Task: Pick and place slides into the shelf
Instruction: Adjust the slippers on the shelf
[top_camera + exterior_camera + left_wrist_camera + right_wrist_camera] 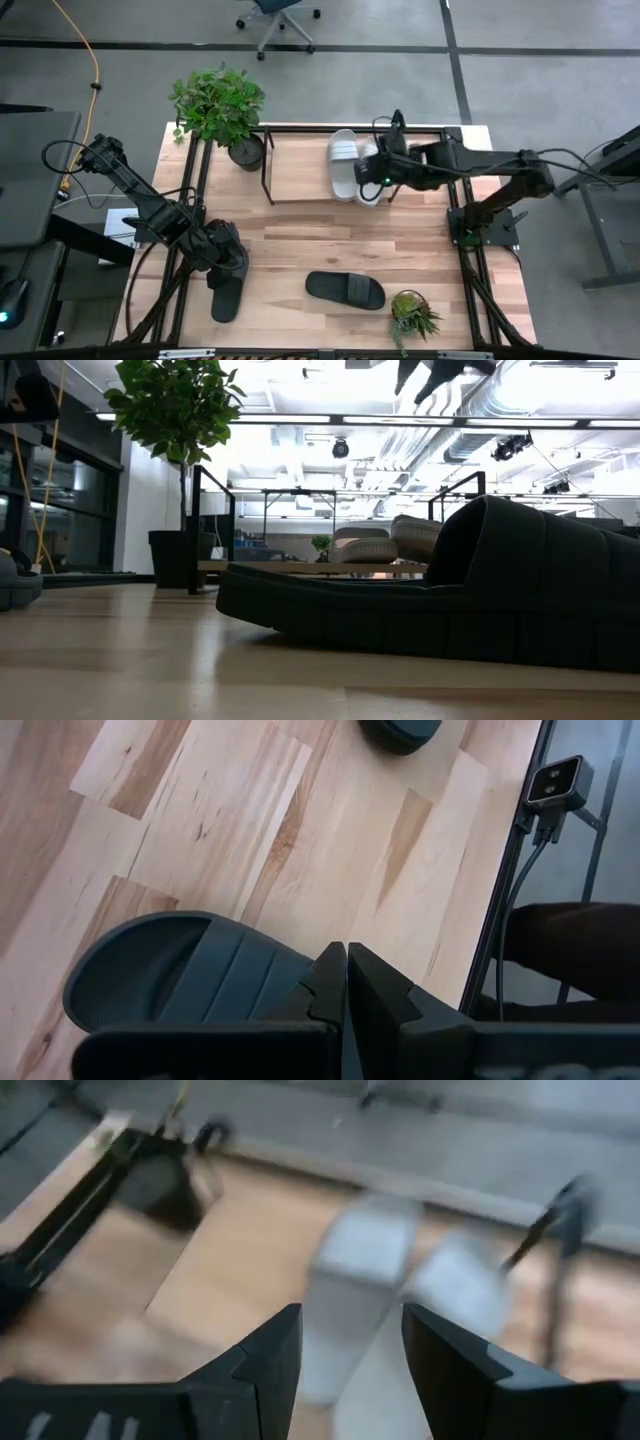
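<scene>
On my left side, my left pincer (222, 262) sits low over the near-left part of the surface (300, 235), its fingers pressed together with nothing between them; one black slide (226, 296) lies just under and in front of it, its wide strap showing in the left wrist view (215, 970); I am not holding it. If this one is mine to take, I judge I should spread the fingers first, then come down across the strap's edge rather than the flat sole, so the rubber does not fold or slip.

Toward the middle, a second black slide (346, 289) lies on its own near the front edge, well apart from both arms, with a small potted plant (412, 314) just beside its right end; a reach there should come from the left or from above to keep clear of the leaves.

Farther back, the shelf (300, 175) stands at the far edge, a larger plant (220, 108) at its left corner; two light grey slides (343, 160) rest side by side at its right end, leaving the left part of the board bare for the black pair.

On the right, my right pincer (378, 180) hangs over the grey slides with its fingers partly open and empty; I would lift it straight up so as not to drag them.
</scene>
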